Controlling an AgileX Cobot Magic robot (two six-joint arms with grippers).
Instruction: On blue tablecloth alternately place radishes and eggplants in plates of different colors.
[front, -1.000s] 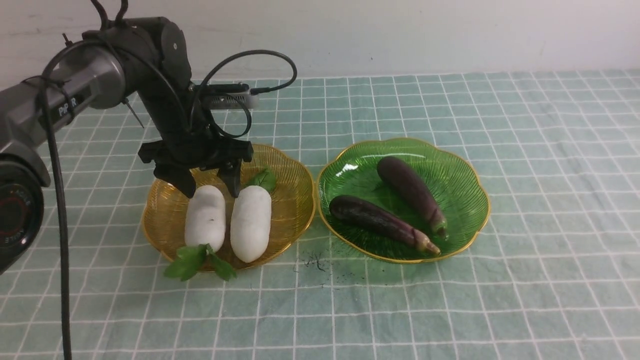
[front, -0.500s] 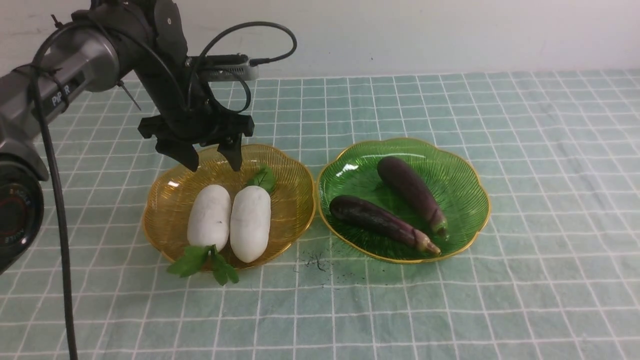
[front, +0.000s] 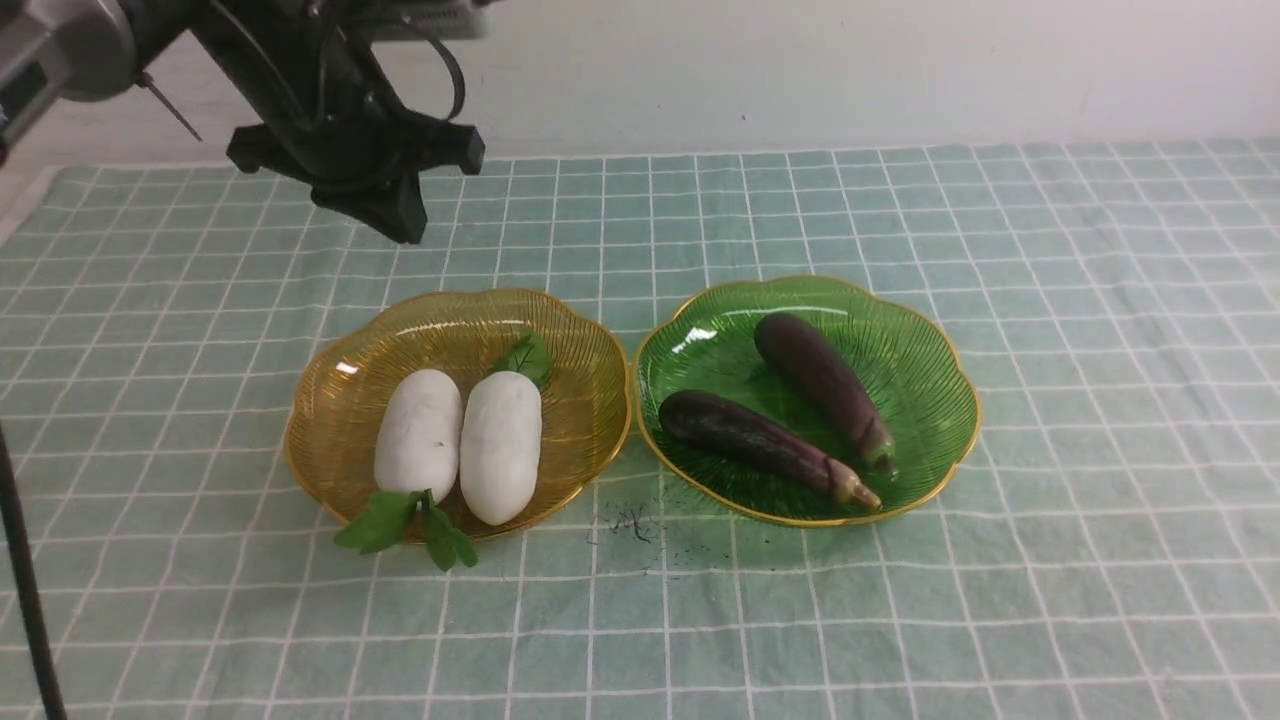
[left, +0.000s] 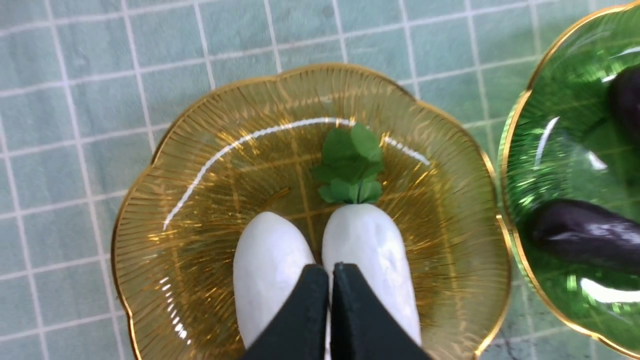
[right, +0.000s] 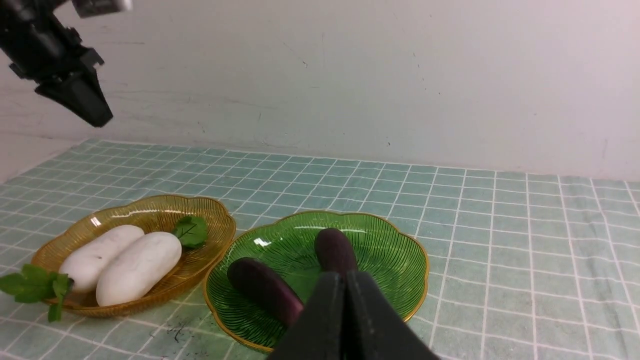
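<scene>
Yellow glass holds the white food. In the front view we count two radishes (front: 500, 445), side by side and touching, in the yellow plate (front: 330, 400). We count two eggplants (front: 750, 440) in the green plate (front: 930, 390). That makes two plates, both on the blue tablecloth (front: 1000, 600). The left gripper (front: 403, 228) hangs up in the air, clenched on nothing.

In the left wrist view we look down past its closed tips at both radishes (left: 372, 240).

In the right wrist view the right gripper (right: 345, 282) is clenched and empty too, with the eggplants (right: 265, 287) in front of it.

We think the job looks done. One radish's leaves hang over the rim, so a low arm could catch them and drag that radish out. A bump could also slide a plate.
</scene>
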